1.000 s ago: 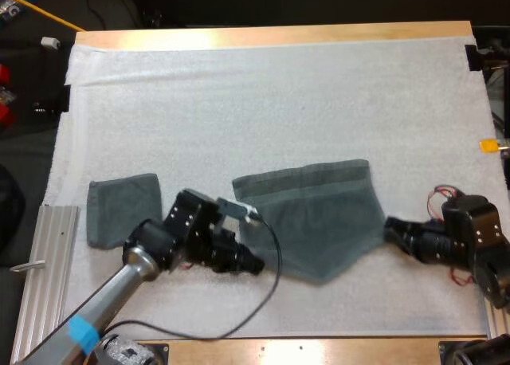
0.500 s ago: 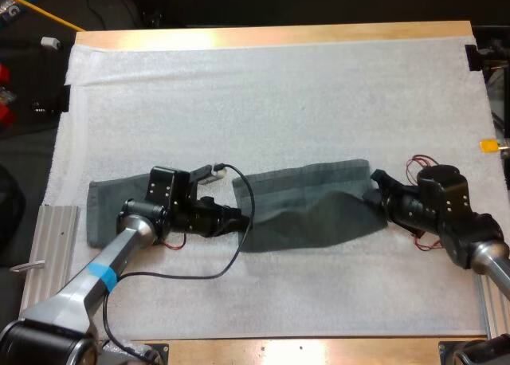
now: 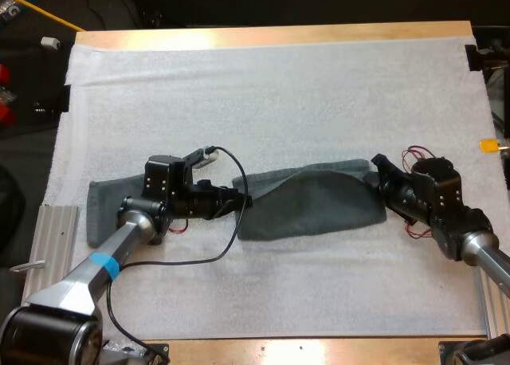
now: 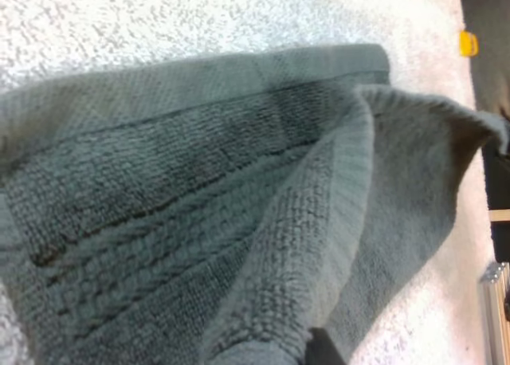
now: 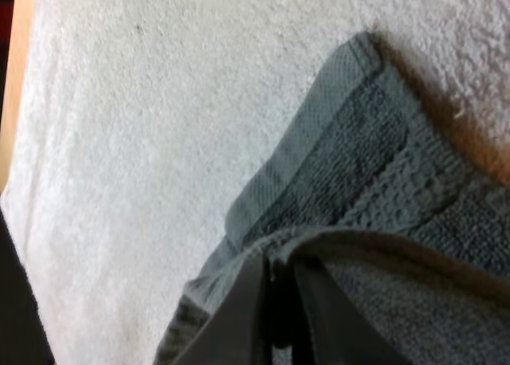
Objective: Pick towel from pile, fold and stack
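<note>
surface: wooden (image 3: 271,35), bare strips showed along its far and near edges | mat: white (image 3: 279,102), covered nearly all of it | towel: grey-green (image 3: 319,209), lay doubled over on the mat, right of the middle | second towel: (image 3: 105,212) folded small, lay on the mat near its left edge, apart from the first

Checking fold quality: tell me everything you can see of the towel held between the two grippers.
The towel is dark grey-green terry with a flat woven band along its hem. It lies mid-mat, one layer doubled over another. The upper layer bulges rather than lying flat, and its far edge is curved. The left gripper pinches its left end and the right gripper its far right corner. It rests on the white mat.
</note>
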